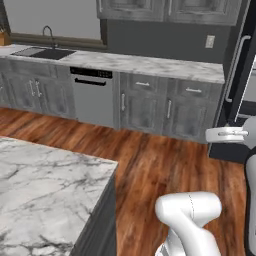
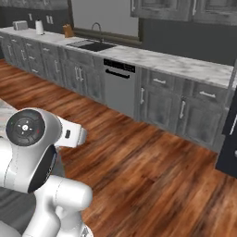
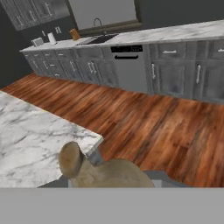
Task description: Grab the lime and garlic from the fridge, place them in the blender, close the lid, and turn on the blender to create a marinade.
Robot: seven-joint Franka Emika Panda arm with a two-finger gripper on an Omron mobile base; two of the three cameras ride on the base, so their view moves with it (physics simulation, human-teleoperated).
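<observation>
garlic [image 3: 105,173]: tan, lumpy, light, papery, grip across bulb | pincer: clamped on garlic, apparently | fridge [image 1: 242,85]: beyond marble worktop [image 1: 45,190]

Robot arm [image 2: 41,185]: glossy white rounded shells w/ dark grey joint seams. Round dark button pad [image 2: 25,128] w/ ring of small markings + tiny red mark. White tubular link [image 1: 227,134] w/ small dark slot. Thin dashed seam across the lower shell [image 1: 190,212].
</observation>
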